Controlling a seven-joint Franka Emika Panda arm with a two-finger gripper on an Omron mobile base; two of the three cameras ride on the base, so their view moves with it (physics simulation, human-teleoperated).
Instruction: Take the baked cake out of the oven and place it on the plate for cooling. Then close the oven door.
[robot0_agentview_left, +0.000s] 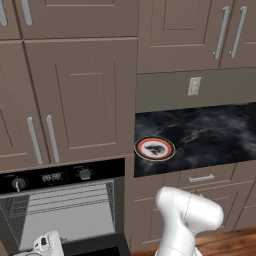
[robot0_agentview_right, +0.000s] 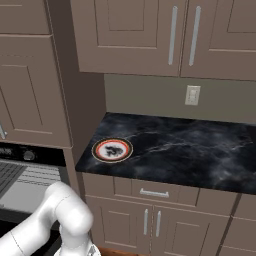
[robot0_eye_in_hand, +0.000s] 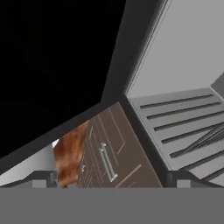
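The black wall oven (robot0_agentview_left: 60, 200) stands open, its grey racks bare; the pincer (robot0_eye_in_hand: 109, 178) is spread wide beside it, while the red-ringed round plate (robot0_agentview_left: 154, 148) sits on the dark marble desk (robot0_agentview_left: 210, 135).

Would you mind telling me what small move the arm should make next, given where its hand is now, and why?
Probably turn the hand toward the oven cavity to look for the cake. The oven stands open, its grey racks showing. The gripper, fingers apart and holding nothing, looks past the cavity's edge, half onto the dark door, and no cake is visible. The plate waits bare on the counter.
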